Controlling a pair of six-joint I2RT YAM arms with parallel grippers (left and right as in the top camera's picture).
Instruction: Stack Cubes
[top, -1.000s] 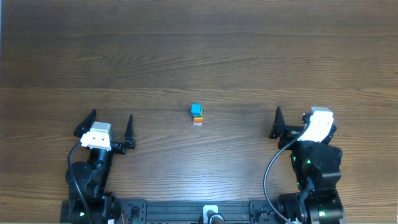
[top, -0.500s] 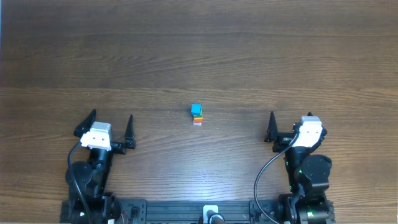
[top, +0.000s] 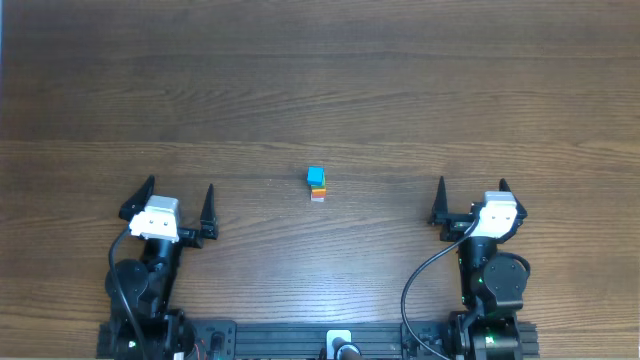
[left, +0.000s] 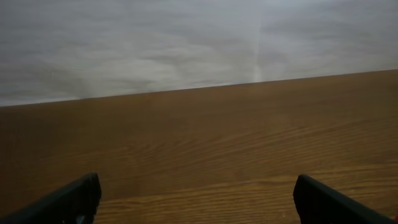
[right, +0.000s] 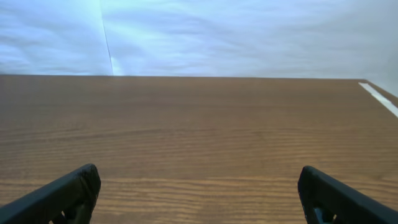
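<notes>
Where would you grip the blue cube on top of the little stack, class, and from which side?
Probably its two opposite side faces, coming straight down from above. The blue cube sits topmost on the stack, so its flat sides are free, and a level push could topple it.

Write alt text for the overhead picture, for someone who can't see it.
A small stack of cubes, blue on top, stands at the centre of a wooden table. The left gripper and right gripper are open, apart from it.
</notes>
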